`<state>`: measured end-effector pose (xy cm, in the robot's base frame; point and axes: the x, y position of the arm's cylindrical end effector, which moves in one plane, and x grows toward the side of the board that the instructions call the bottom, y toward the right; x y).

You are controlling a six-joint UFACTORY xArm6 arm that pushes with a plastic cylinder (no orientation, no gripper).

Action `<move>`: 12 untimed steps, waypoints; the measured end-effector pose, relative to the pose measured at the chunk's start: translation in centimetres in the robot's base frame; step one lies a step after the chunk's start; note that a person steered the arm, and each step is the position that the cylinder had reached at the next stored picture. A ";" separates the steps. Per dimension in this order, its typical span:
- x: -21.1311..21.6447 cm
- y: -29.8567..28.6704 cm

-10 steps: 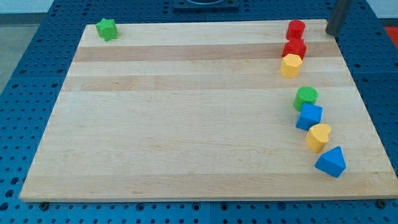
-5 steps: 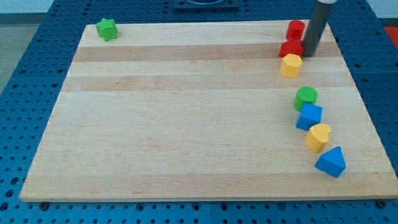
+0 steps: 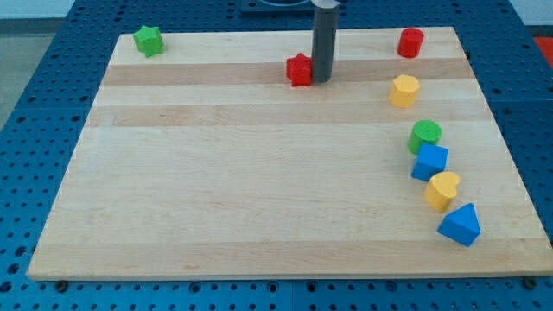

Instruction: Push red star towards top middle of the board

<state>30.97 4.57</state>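
The red star (image 3: pixel 299 70) lies near the top middle of the wooden board (image 3: pixel 259 173). My tip (image 3: pixel 320 81) rests on the board right against the star's right side. The dark rod rises straight up from there to the view's top edge.
A red cylinder-like block (image 3: pixel 410 41) sits at the top right. Below it are a yellow hexagon (image 3: pixel 403 90), a green round block (image 3: pixel 424 135), a blue block (image 3: pixel 429 161), a yellow heart (image 3: pixel 442 190) and a blue triangle (image 3: pixel 460 225). A green star (image 3: pixel 149 40) sits at the top left.
My tip moved from the right side of the board leftward, pushing the red star away from the yellow hexagon to the top middle. The other blocks stayed put.
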 end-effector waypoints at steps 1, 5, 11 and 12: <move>1.7 0.0; 2.7 0.0; -1.3 -3.4; -2.7 -3.4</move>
<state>28.30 1.17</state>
